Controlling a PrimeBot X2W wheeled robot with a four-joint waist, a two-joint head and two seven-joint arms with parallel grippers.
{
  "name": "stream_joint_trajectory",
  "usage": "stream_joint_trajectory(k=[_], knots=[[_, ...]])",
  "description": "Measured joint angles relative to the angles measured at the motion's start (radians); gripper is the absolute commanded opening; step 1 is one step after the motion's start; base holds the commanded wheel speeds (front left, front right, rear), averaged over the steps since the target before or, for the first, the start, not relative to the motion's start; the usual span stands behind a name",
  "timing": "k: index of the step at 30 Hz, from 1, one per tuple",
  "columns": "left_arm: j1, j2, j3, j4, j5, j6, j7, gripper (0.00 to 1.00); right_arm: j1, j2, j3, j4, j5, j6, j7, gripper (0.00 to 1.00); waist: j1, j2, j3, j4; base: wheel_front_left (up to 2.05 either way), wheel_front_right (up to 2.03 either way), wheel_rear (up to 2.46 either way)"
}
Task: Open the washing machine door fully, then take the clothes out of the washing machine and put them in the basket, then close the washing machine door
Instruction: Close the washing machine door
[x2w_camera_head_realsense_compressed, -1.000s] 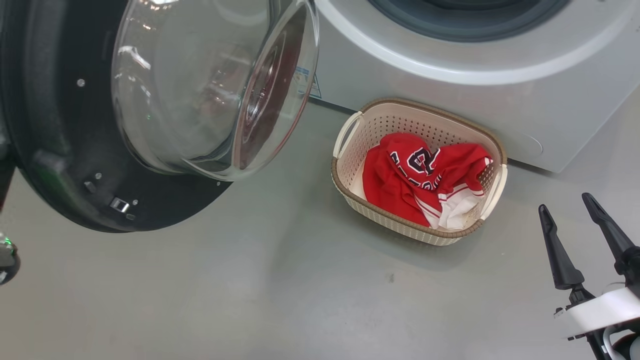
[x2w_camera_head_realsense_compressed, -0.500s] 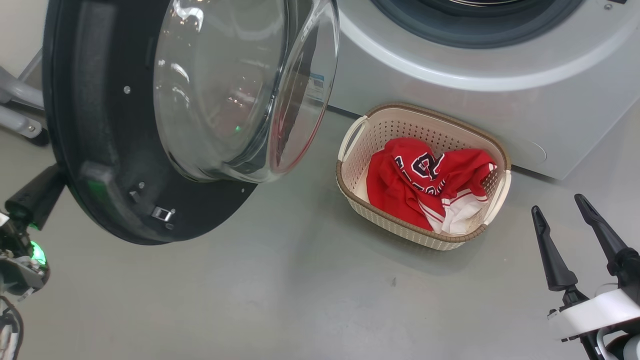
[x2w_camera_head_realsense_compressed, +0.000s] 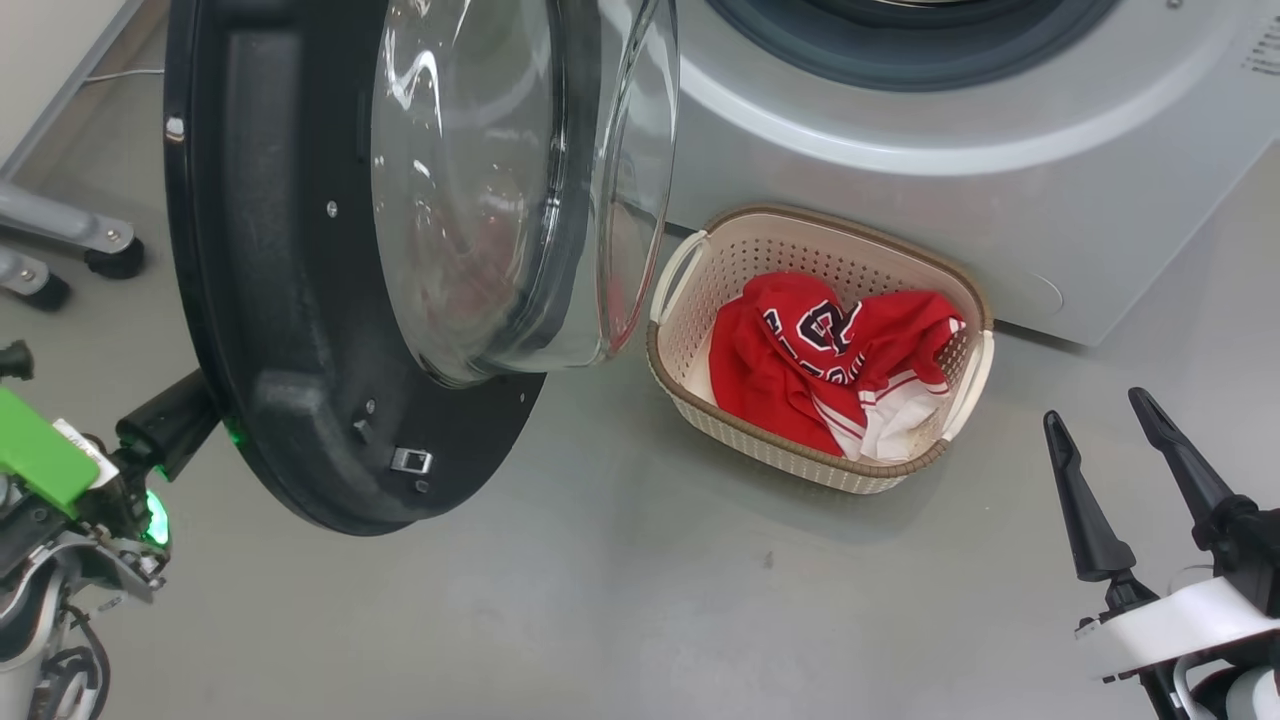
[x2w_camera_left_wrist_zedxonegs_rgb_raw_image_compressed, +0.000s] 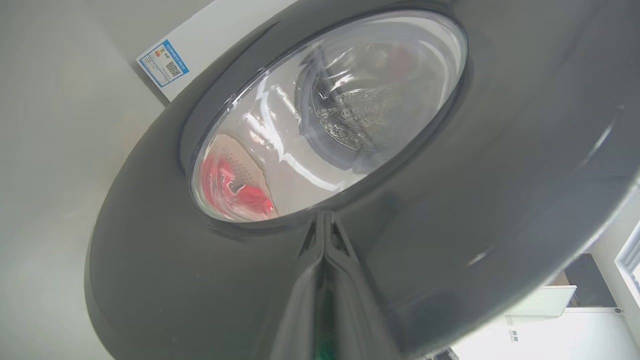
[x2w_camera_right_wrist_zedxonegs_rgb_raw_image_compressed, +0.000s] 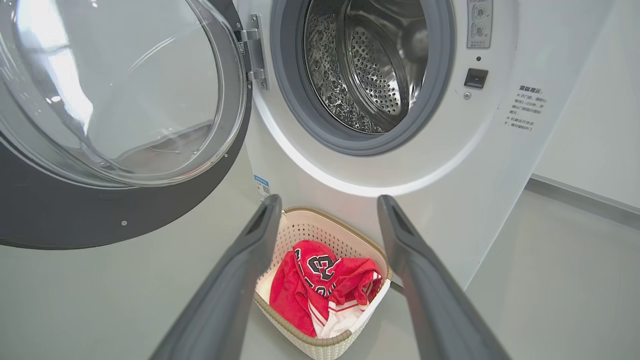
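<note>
Door swung out, clothes in the basket, left claw shut at the door, right claw spread.

You will find the left gripper (x2w_camera_left_wrist_zedxonegs_rgb_raw_image_compressed: 324, 225) with its fingers pressed together, tips meeting the glossy outer rim of the washing machine door (x2w_camera_head_realsense_compressed: 290, 330) just below the glass; in the head view those tips are hidden behind the rim. To that claw's right, past the glass bowl, the basket (x2w_camera_head_realsense_compressed: 700, 300) sits at the foot of the washing machine (x2w_camera_head_realsense_compressed: 900, 200) and holds the clothes (x2w_camera_head_realsense_compressed: 790, 370), their lettering folded and unreadable. The drum (x2w_camera_right_wrist_zedxonegs_rgb_raw_image_compressed: 370, 65) is cut off at the top. The right gripper (x2w_camera_head_realsense_compressed: 1096, 407) has its fingers apart and grips nothing, with the basket ahead and to its left.
</note>
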Motion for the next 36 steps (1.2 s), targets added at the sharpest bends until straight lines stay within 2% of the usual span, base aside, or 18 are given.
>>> stream_joint_trajectory(k=[17,36], knots=[[0.01,-0.035,-0.057,-0.091,0.044,-0.009,0.003,0.0,-0.058,0.037,0.015,0.024,0.016,0.001,-0.024,1.0,0.0,0.0,0.009,-0.099,0.0,0.0,0.0],[0.01,-0.07,-0.061,-0.116,0.048,0.002,-0.034,0.0,-0.143,0.107,0.04,0.1,0.051,0.007,-0.076,1.0,0.0,0.0,0.015,-0.311,0.0,0.0,0.0]])
